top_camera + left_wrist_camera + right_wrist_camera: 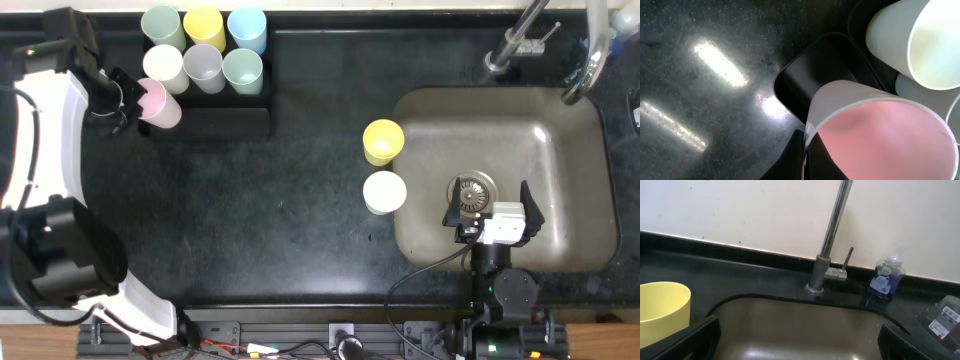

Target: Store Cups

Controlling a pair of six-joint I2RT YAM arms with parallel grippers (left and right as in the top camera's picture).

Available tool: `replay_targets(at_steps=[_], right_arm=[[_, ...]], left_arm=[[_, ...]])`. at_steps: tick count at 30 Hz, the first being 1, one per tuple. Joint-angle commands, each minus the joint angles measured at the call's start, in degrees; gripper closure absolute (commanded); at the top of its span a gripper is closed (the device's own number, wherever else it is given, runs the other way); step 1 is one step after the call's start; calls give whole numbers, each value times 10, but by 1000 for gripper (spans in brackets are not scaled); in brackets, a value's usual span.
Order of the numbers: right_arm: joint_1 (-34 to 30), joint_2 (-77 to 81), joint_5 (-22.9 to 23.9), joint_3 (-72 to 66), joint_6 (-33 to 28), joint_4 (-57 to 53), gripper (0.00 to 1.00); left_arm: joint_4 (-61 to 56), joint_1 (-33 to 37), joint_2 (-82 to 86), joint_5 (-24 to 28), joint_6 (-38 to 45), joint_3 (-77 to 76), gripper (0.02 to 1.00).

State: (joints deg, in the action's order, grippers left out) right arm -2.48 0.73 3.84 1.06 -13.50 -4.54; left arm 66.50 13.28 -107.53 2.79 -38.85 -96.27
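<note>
A black speckled counter ran wall to wall, with a steel sink let into its right part and open dark surface between the two arms.

The left claw was pinching the wall of a pink cup, which lay tilted with its mouth turned toward the claw. In the left wrist view the pink cup crowded the foreground but left the fingertips in view. Just past its rim gaped an unfilled black compartment of the tray. Beyond that slot stood the stored cups, upright and packed rim to rim in two rows; their bases were hidden by the tray.

The right claw hung over the sink basin, fingers spread wide, nothing between them. Beside it, on the counter at the sink's left edge, stood a white cup and a yellow cup, both apart from the claw. Farther off rose the faucet, its spout cut off, and a soap bottle against the pale wall.
</note>
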Motion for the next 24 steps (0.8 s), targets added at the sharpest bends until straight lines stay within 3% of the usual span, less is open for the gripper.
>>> replay_targets(at_steps=[1, 24], right_arm=[[3, -5, 2, -8, 7, 3, 5], [3, -5, 2, -8, 7, 3, 5]], left_arm=[[-8, 2, -27, -9, -4, -16, 982], [-43, -11, -74, -39, -4, -16, 982]])
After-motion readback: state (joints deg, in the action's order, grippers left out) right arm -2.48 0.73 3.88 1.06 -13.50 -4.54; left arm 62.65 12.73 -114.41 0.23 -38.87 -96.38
